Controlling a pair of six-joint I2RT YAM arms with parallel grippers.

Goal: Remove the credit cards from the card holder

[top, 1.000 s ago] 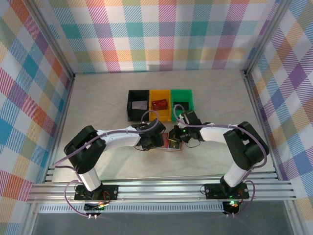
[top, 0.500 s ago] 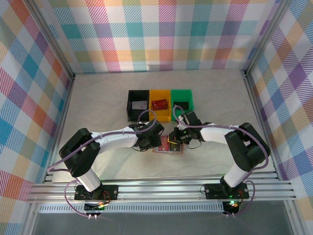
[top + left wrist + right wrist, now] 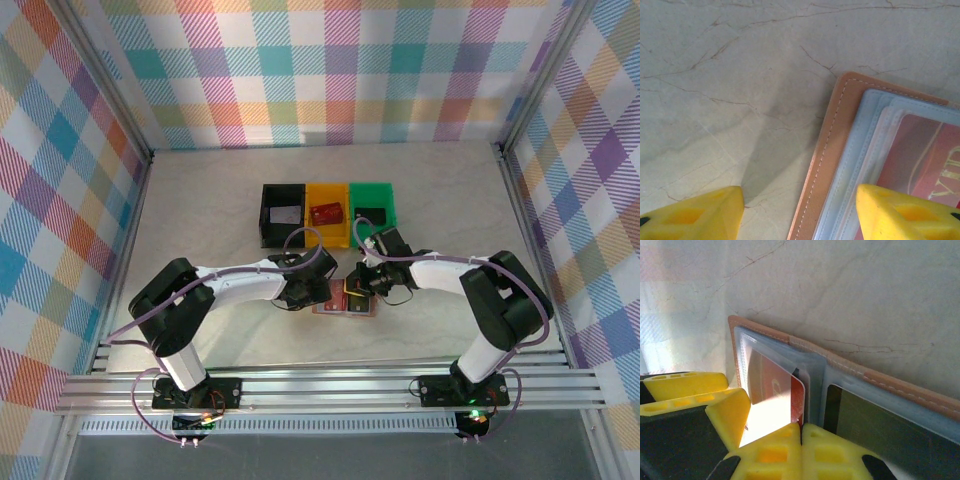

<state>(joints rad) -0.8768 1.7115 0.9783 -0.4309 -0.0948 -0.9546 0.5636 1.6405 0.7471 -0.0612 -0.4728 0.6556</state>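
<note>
The tan card holder [image 3: 343, 304] lies spread open on the marble table, between the two grippers. My left gripper [image 3: 800, 215] is open, its yellow fingertips [image 3: 695, 212] straddling the holder's stitched left edge [image 3: 825, 150]. Close beside one fingertip, a red credit card [image 3: 925, 165] sits in a pale blue pocket. My right gripper [image 3: 801, 450] is shut on the edge of a red credit card [image 3: 772, 387] that stands partly out of its pocket. A dark greenish card [image 3: 880, 427] stays in the neighbouring pocket. In the top view the left gripper [image 3: 316, 293] and right gripper [image 3: 361, 286] flank the holder.
Three bins stand in a row just behind the holder: black [image 3: 270, 232] with a grey card, yellow [image 3: 326, 232] with a red card, green [image 3: 388, 205] with a dark card. Checked walls enclose the table on three sides.
The holder has slid slightly toward the near right since a second ago. Both grippers have stayed at it, with small shifts of the left arm.
</note>
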